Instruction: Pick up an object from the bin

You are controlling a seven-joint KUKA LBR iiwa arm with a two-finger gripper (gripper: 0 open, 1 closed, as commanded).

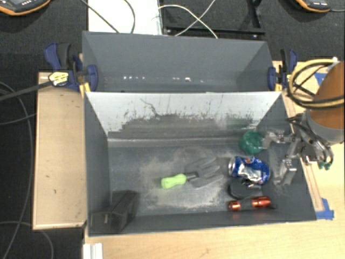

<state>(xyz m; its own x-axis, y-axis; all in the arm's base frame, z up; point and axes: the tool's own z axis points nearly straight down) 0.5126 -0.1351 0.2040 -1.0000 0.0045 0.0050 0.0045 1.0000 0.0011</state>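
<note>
Pincer point(287, 165) sat just right of the crushed blue can point(249, 170), its opening impossible to tell, so you'd needed to centre it over that can before descending.

No text can be read — none legible.

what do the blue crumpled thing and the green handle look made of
Blue crumpled can: probably thin metal, glossy, with creased dents and silvery glints. Green handle: likely plastic, smooth and evenly bright; its grey head is unclear.
</note>
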